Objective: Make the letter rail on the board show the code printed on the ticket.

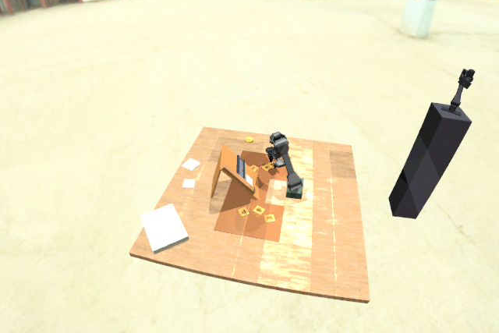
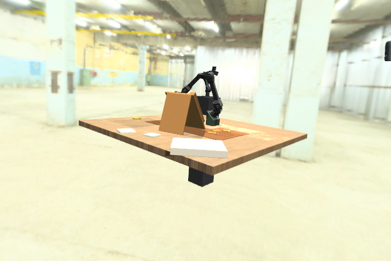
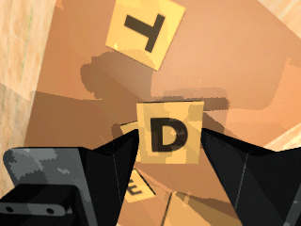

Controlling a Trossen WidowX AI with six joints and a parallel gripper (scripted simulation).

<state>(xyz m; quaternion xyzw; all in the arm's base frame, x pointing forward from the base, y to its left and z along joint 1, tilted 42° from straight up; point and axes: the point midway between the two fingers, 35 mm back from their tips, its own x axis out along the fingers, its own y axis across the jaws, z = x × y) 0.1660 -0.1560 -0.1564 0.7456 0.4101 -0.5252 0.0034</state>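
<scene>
My gripper is shut on the D tile, holding it face to the wrist camera with the letter upright. Below it on the mat lie a T tile, turned, and an E tile, partly behind a finger. Another yellow tile peeks out behind the D. The leaning board carries a dark rail and a white ticket; its print is too small to read. Three more tiles lie on the mat's near part.
A thick white slab lies near the counter's corner. Two white cards lie behind the board. A yellow disc lies near the far edge. A dark pillar with an arm-like shape stands off the counter.
</scene>
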